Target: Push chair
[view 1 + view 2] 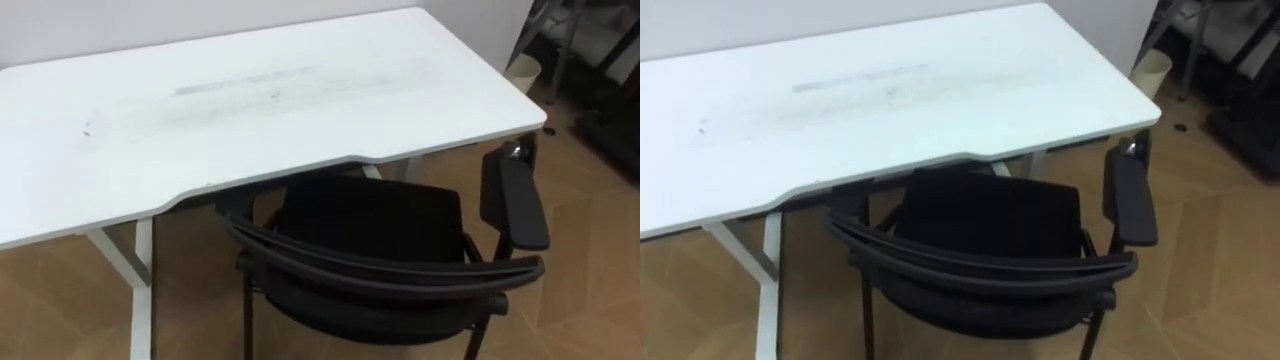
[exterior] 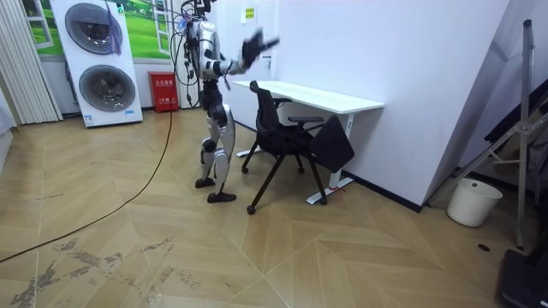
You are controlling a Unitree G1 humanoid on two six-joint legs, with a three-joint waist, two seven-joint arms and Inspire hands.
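Observation:
A black chair (image 1: 370, 250) stands in front of me at the white desk (image 1: 250, 110), its curved backrest (image 1: 380, 275) nearest me and its seat just short of the desk's front cut-out. A wide black arm pad (image 1: 518, 200) sticks up on the chair's right side. In the room view I stand upright behind the chair (image 2: 282, 137), facing the desk (image 2: 325, 98). My right hand (image 2: 257, 44) is raised forward at chest height above the backrest and touches nothing. The left arm is raised there too.
A white bin (image 1: 522, 70) stands on the wooden floor beyond the desk's right end, also the bin (image 2: 473, 201) in the room view, with dark metal frames (image 1: 590, 60) beside it. Stacked washing machines (image 2: 98, 60) and a red box (image 2: 163, 90) stand behind me. The wall runs behind the desk.

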